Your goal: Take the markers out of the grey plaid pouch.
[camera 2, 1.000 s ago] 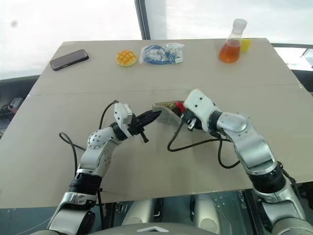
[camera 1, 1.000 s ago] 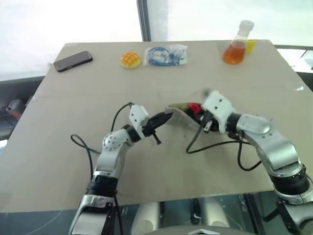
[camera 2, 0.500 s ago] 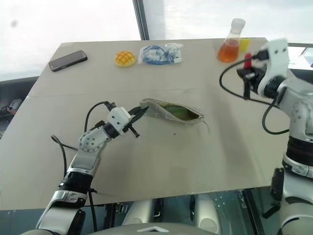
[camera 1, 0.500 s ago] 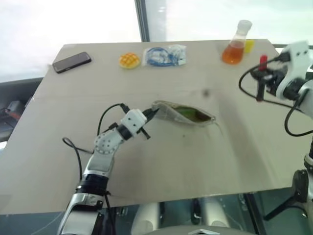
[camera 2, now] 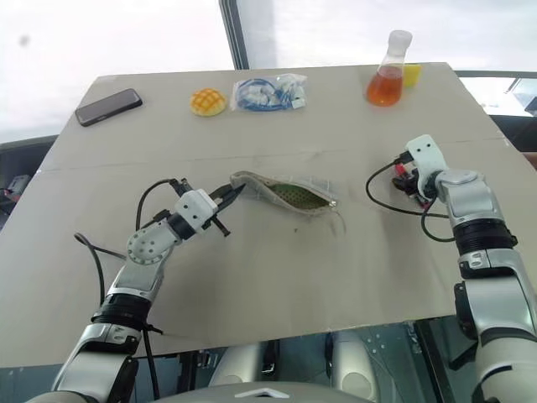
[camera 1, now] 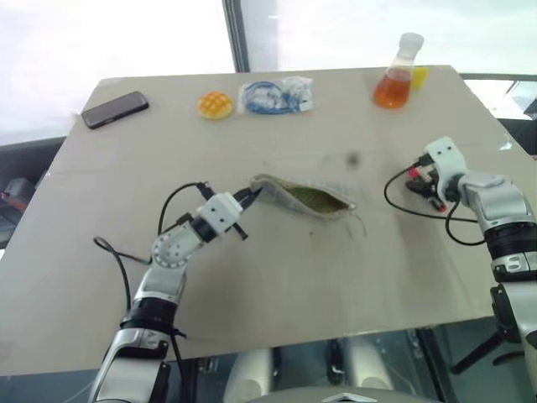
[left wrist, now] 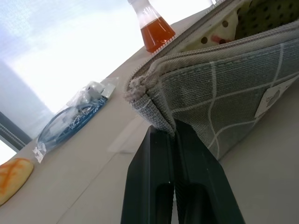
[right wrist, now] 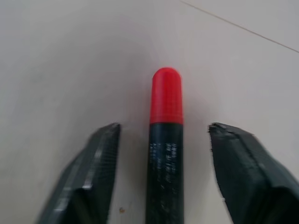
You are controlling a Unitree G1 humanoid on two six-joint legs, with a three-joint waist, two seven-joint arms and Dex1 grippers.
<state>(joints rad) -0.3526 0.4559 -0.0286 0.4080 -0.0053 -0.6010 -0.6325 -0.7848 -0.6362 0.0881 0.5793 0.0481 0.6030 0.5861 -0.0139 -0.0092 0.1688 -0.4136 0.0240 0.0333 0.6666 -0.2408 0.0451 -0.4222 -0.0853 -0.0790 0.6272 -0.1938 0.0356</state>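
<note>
- Our right gripper (right wrist: 163, 154) has swung from the pouch out to the right side of the table (camera 1: 277, 277) and come down low; a second ago it was at the pouch mouth with the red-tipped marker
- Its fingers (right wrist: 84, 182) now stand wide apart, the red-capped dark marker (right wrist: 166, 140) lying between them on the table, touching neither that we can see, so we read it as just let go
- Our left gripper (left wrist: 174, 140) is still pinched tight on the corner of the grey plaid pouch (camera 1: 306, 198), which stays mid-table, well apart from the right gripper
- The pouch has dropped flatter and sits a bit further left than before; mouth open, greenish inside, we can't tell if that's the green marker or the lining
- So one marker out, we judge the green one still left to fetch
- Phone (camera 1: 115, 109), flask (camera 1: 397, 82) and cable bag (camera 1: 277, 94) along the far edge unchanged
</note>
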